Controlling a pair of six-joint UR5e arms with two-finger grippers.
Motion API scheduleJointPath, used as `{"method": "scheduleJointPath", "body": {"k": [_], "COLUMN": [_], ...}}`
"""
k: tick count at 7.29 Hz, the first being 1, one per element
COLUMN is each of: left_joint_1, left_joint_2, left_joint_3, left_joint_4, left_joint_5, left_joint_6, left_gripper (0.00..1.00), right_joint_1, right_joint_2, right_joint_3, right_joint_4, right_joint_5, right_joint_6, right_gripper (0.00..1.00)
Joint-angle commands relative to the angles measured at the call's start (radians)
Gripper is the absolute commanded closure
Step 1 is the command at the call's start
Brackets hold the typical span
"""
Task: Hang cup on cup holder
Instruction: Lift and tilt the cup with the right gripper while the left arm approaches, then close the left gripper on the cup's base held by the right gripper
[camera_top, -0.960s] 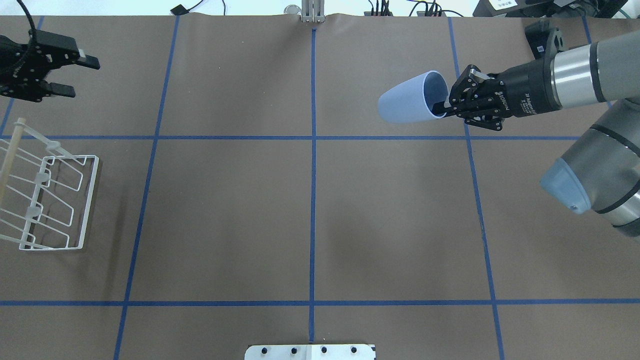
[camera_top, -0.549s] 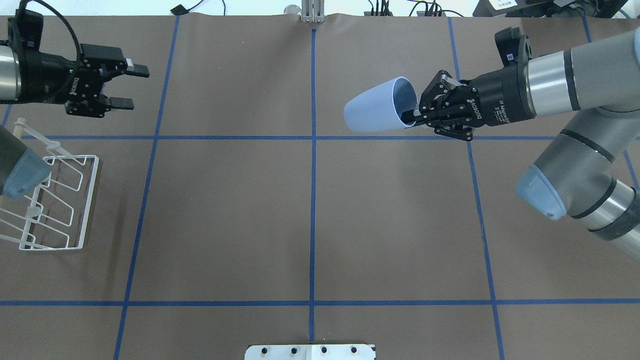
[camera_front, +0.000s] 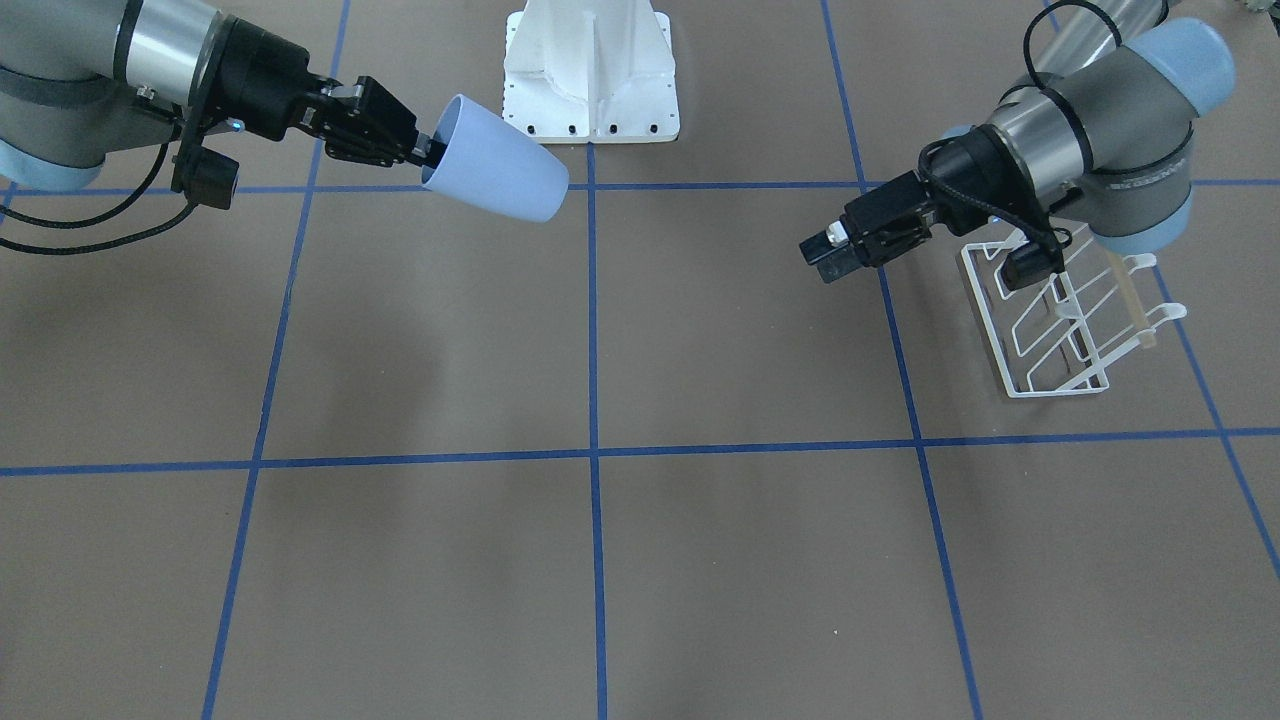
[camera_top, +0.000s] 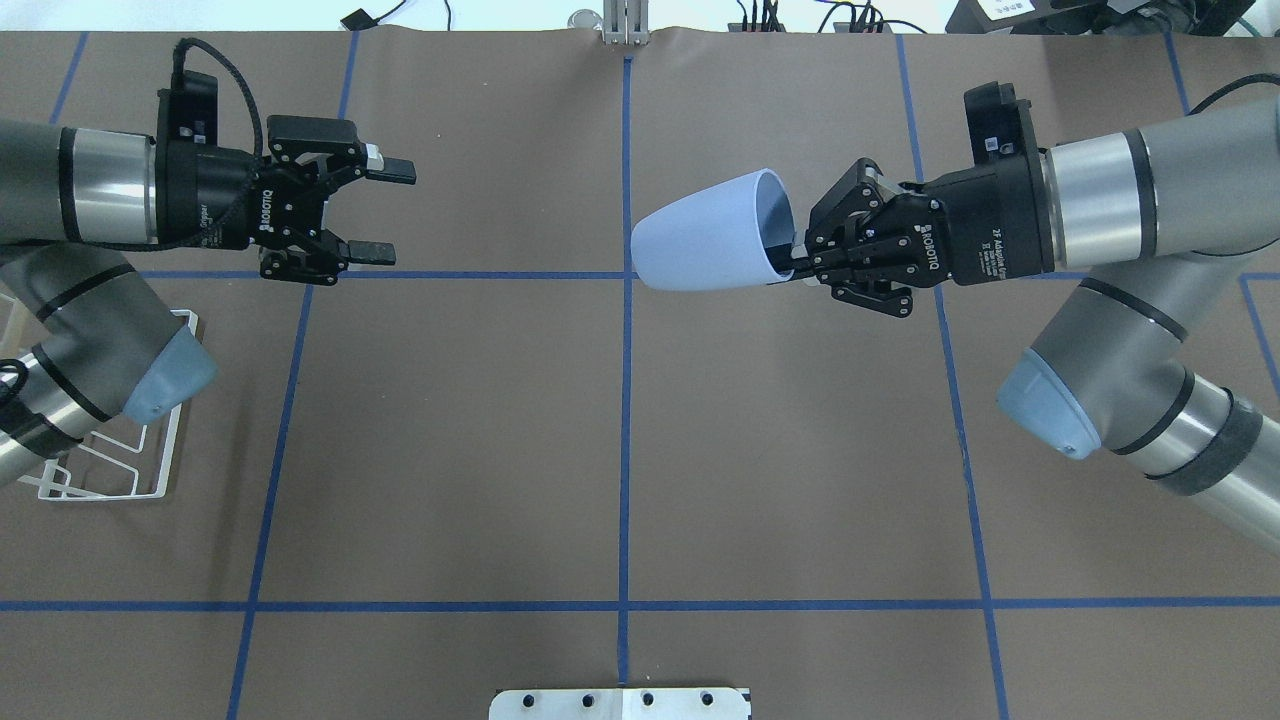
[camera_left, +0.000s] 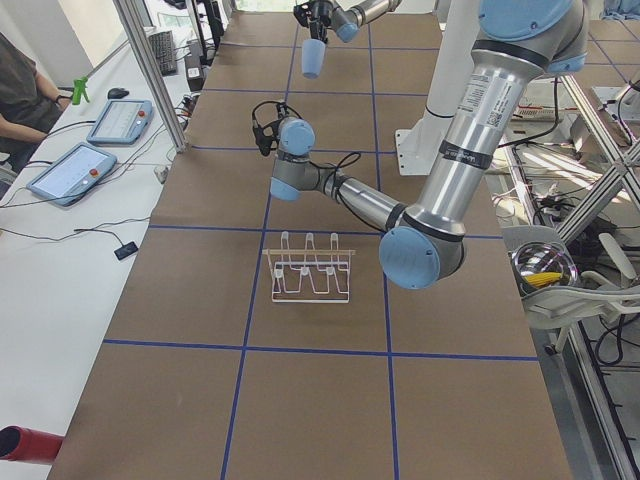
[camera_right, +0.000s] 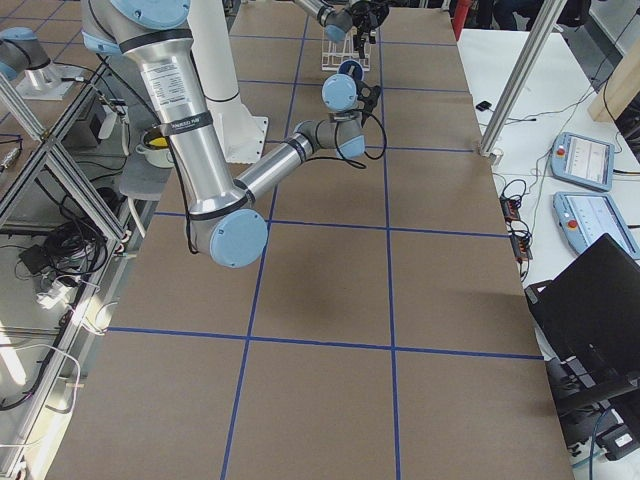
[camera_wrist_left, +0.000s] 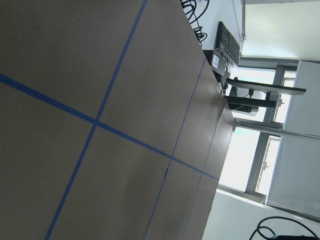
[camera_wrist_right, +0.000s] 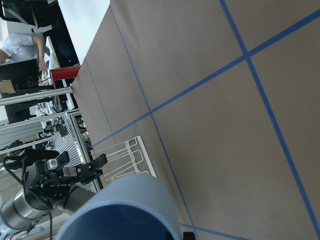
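Observation:
The light blue cup (camera_top: 700, 235) lies on its side in the air, base toward the table's centre line. My right gripper (camera_top: 795, 258) is shut on its rim, one finger inside and one outside. The front view also shows the cup (camera_front: 495, 160) and the right gripper (camera_front: 432, 152). My left gripper (camera_top: 395, 213) is open and empty, pointing at the cup across a wide gap; it also shows in the front view (camera_front: 822, 255). The white wire cup holder (camera_front: 1060, 320) stands on the table at the robot's far left, mostly hidden under the left arm in the overhead view (camera_top: 150, 460).
The white robot pedestal (camera_front: 590, 70) stands at the table's robot side. Blue tape lines (camera_top: 625, 420) grid the brown table. Tablets (camera_left: 70, 170) lie on the operators' side bench.
The right arm carried the cup left toward the centre line. The left arm swung in from the left edge toward the centre, gripper open, and now covers most of the cup holder.

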Motion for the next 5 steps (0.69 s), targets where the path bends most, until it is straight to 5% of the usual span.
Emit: {"method": "scheduleJointPath", "body": {"k": [1,5], "left_joint_1": [0.045,0.181], "left_joint_2": [-0.036,-0.06], "left_joint_3": [0.003,-0.003], "left_joint_4": [-0.123,-0.379], "left_joint_5": [0.004,0.229], "left_joint_6": [-0.117,-0.244], "left_gripper": [0.02,0.02], "right_joint_1": [-0.034,-0.16], "right_joint_2": [0.007,0.007], "right_joint_3": [0.0,0.0], "right_joint_4": [0.1,0.298], "right_joint_5": [-0.024,-0.183], "right_joint_6": [0.025,0.124], "right_gripper": [1.0,1.0]}}
